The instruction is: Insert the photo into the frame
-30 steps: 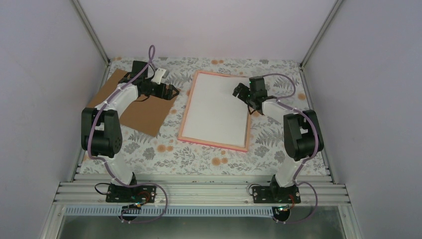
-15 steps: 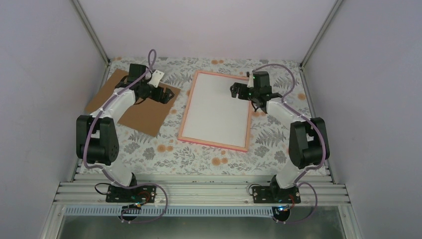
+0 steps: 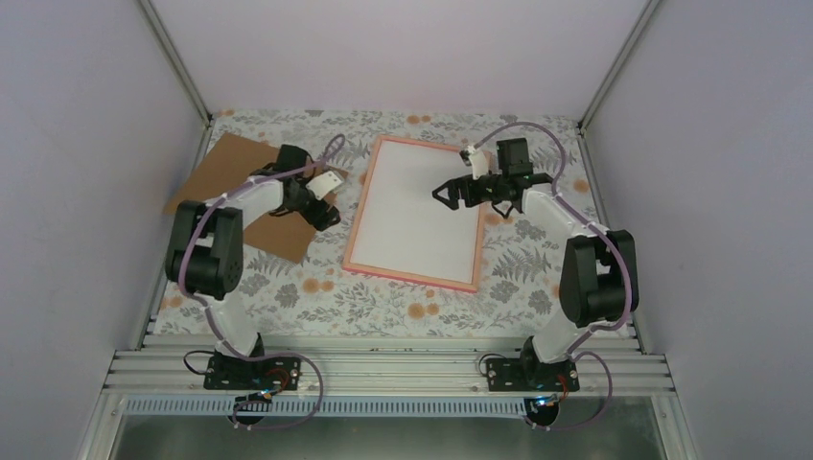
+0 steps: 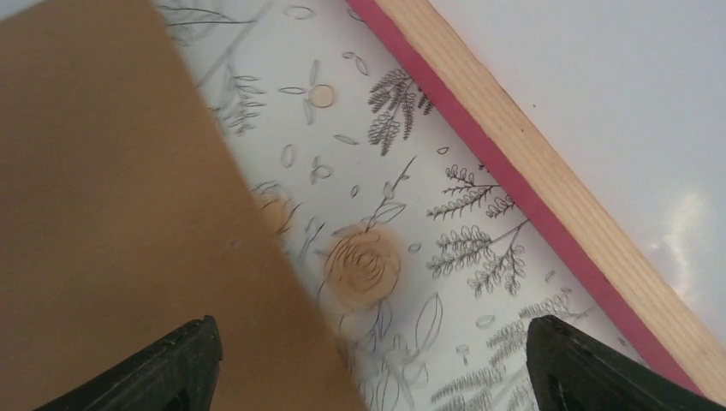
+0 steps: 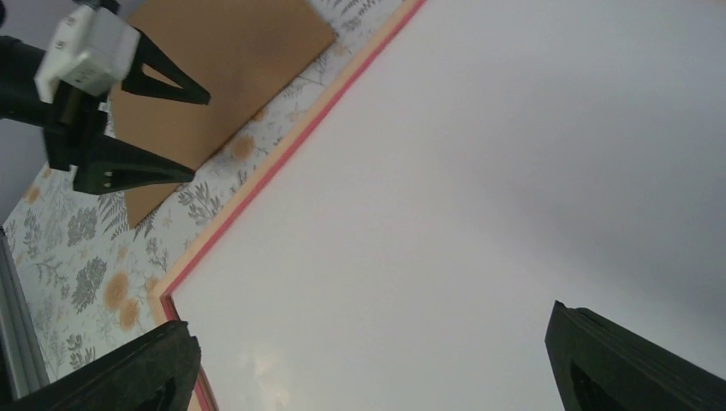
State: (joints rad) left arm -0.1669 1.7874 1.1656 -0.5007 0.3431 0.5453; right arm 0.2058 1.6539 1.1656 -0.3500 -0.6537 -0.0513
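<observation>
The photo (image 3: 412,211) lay plain white side up inside the frame (image 3: 412,279), near the middle of the floral tabletop (image 3: 383,309) and a little towards its far side. The sheet filled the opening almost to the rails. The frame itself was a thin rectangle, bright pink along its outer edge, with a pale wood face turned upward. It sat flat, its long sides running away from the arms and leaning slightly to the left at the near end.

The right claw (image 5: 370,318) hovered over the far right part of the white sheet, its fingers spread wide, gripping nothing. Its tips did not touch the paper.

The left claw (image 4: 372,330) hung over the right edge of a brown cardboard backing board (image 3: 230,172), its fingers also well apart and nothing between them. One finger stood above the cardboard and the other above the patterned strip of tabletop between the board and the frame's left rail.

The backing board lay flat on the far left of the tabletop, turned at an angle, beside the frame but apart from it. Purple cables looped along both arms. Plain walls closed in the tabletop on the left, right and far sides.
</observation>
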